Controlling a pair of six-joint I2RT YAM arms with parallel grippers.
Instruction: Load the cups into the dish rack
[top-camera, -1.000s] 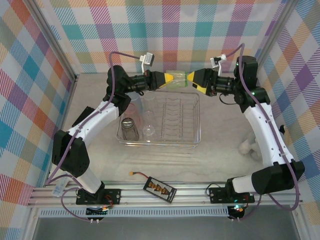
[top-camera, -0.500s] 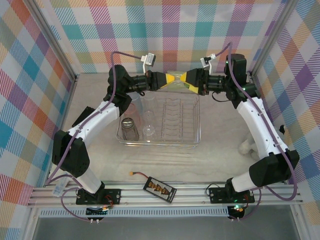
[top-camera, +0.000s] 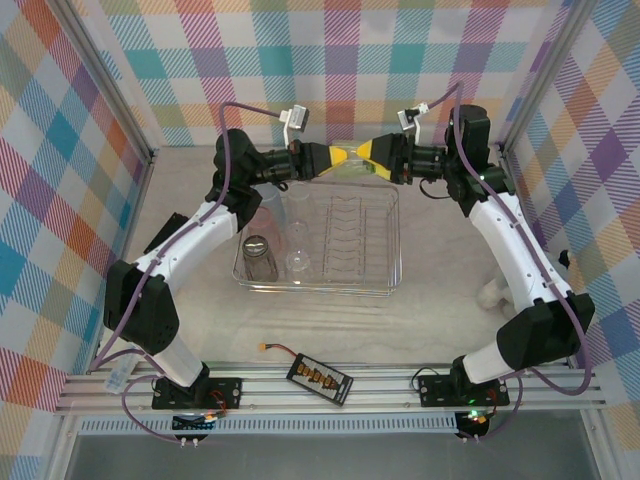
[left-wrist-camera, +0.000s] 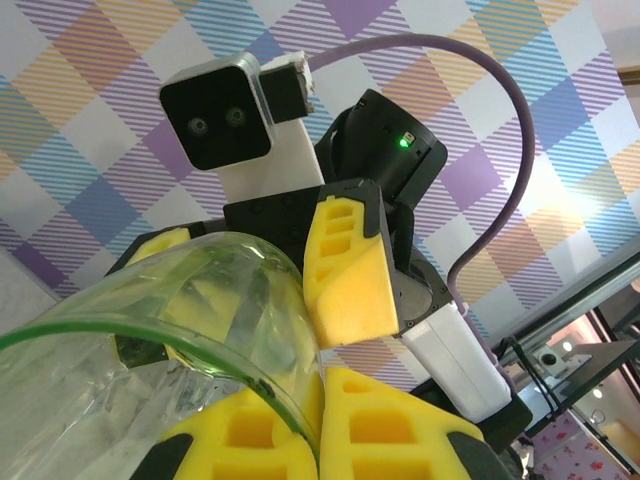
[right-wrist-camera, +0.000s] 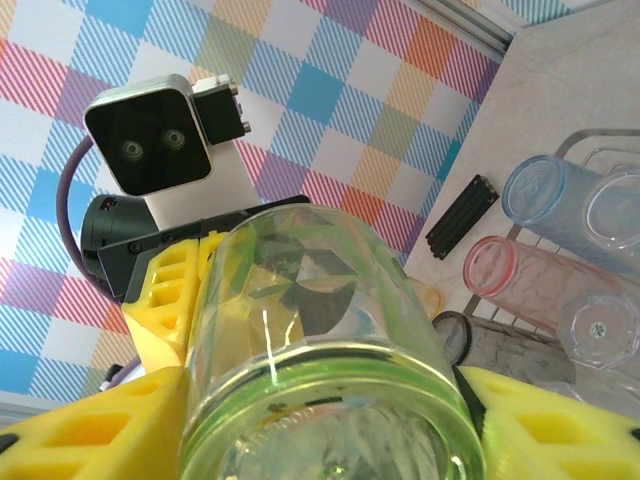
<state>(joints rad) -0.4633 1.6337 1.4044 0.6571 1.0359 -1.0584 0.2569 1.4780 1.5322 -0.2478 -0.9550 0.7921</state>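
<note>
At the left, our left pincer is pinched shut on the mouth wall of a green-tinged clear cup. It holds the cup in the air above the far edge of the dish rack. The cup's long axis lies level, left to right, with its mouth toward the left pincer and its base toward the right pincer. The right pincer's fingers lie against both sides of the cup; we cannot tell whether they squeeze. We judge this a handover, with both arms equally near. Below, the rack's left end holds a pink cup, a smoky grey cup and clear ones. A blue cup lies beside the pink one.
</note>
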